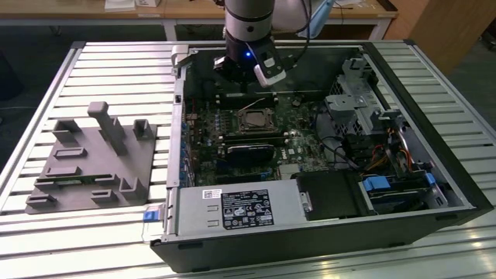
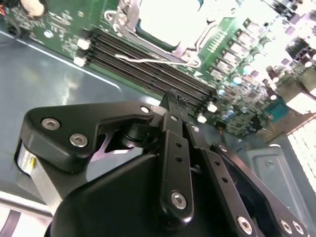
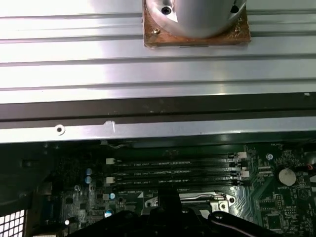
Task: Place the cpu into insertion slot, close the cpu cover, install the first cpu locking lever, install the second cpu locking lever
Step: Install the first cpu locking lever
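**While the jaws hang closed over the board, the socket sits just past them**

Where the open computer case (image 1: 457,192) lies on its side on the slatted metal desk (image 1: 116,64), the arm reaches down into it from the far edge in the exterior view. The gripper (image 1: 244,81) is low over the green motherboard (image 1: 302,139). In the second wrist view the gripper (image 2: 177,98) has its jaws pressed together with nothing between them, and the tips sit over the edge of the dark memory slots (image 2: 148,66). Whether they touch the board cannot be told.

The insertion slot (image 1: 256,120) is in the middle of the motherboard, just beyond those memory slots from the gripper. In the exterior view it is a small square with a dark centre and a dull metal rim lying flat. In the second wrist view its face (image 2: 168,17) is washed out by glare, so whether the cpu sits inside cannot be made out.

A thin wire locking lever (image 2: 148,60) runs along the slot's near side between the rim and the memory slots. In the exterior view it is a pale slanted line (image 1: 254,105), apart from the rim.

In the first wrist view the gripper (image 3: 168,197) points at the memory slots (image 3: 173,170), with the desk's bright slats (image 3: 148,64) behind the case wall. A grey moulded fixture (image 1: 93,168) (blocks and posts on a flat base) rests on the desk at the exterior view's left, close beside the case.
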Action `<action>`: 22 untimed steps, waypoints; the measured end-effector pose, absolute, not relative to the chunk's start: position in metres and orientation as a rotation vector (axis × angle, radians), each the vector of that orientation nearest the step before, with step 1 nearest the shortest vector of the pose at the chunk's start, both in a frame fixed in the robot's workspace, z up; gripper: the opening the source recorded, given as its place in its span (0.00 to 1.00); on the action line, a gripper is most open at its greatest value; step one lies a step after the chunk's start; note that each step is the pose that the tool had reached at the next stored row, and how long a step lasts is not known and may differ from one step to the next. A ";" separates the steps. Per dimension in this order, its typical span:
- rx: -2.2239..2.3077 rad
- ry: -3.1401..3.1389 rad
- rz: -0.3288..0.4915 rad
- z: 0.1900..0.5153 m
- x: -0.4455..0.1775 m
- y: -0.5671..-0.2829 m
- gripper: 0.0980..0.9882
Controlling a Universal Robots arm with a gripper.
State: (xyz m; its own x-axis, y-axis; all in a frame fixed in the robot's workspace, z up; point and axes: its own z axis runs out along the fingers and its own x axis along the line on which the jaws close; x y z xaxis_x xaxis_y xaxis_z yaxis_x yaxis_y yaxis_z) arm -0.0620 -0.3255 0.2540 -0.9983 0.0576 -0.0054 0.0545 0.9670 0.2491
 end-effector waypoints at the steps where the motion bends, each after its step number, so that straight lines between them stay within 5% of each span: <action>1: 0.088 3.103 0.392 0.254 -0.061 -0.326 0.01; 22: 0.087 3.102 0.367 0.228 -0.060 -0.327 0.01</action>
